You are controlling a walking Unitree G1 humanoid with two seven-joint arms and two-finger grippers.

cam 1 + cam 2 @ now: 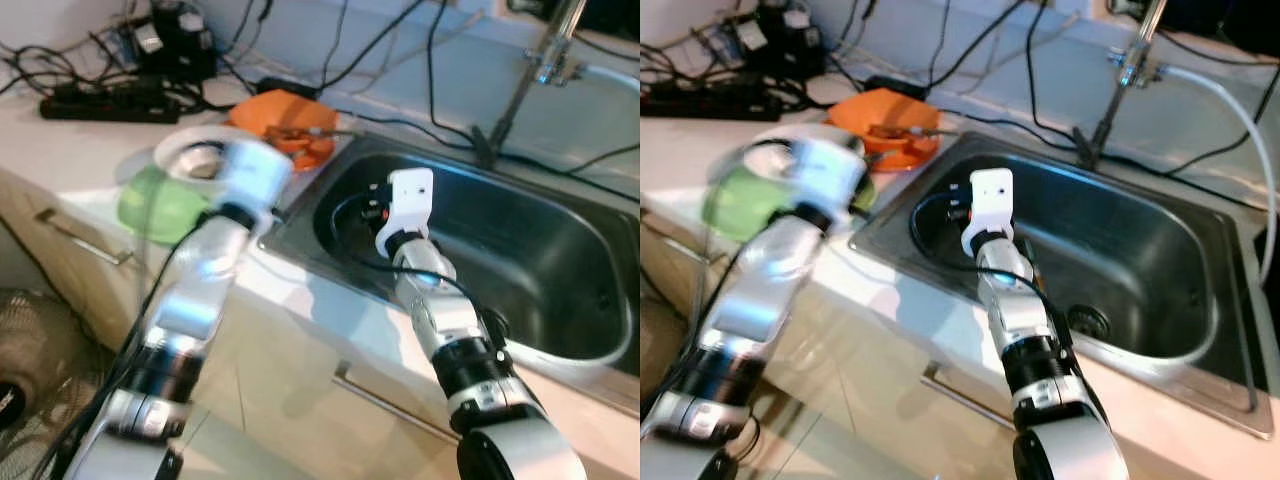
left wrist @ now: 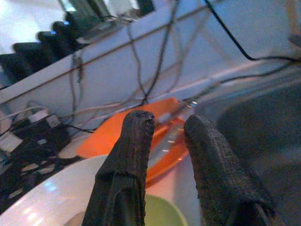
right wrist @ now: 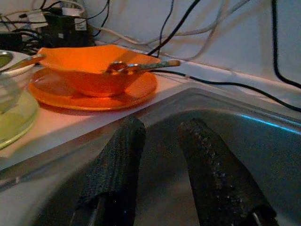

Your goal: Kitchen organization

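1. My left gripper (image 2: 167,141) hangs over the bench (image 1: 80,160), fingers a little apart with nothing between them. I judge I hold it so because the dishes just beyond the tips are what needs sorting.

2. Just under the left gripper lie a white bowl (image 2: 42,197) and a green dish (image 1: 160,205), stacked close together near the bench's front edge; the green one seems to sit partly under the white, though blur keeps me from being sure.

3. Past the left fingertips sits the orange bowl (image 3: 89,70) on its orange plate (image 3: 136,92), with a spoon (image 3: 141,66) resting across the bowl's rim. They stand right beside the sink (image 1: 560,250), likely parked there for washing.

4. My right gripper (image 3: 157,155) reaches over the sink's near corner, fingers parted and holding nothing, pointed toward the orange set ahead of it. That puts it within reach of the bowl, by my reckoning.

5. Cables (image 1: 1040,90) trail across the bench behind the dishes, beyond both grippers; I judge a lift there could snag them.
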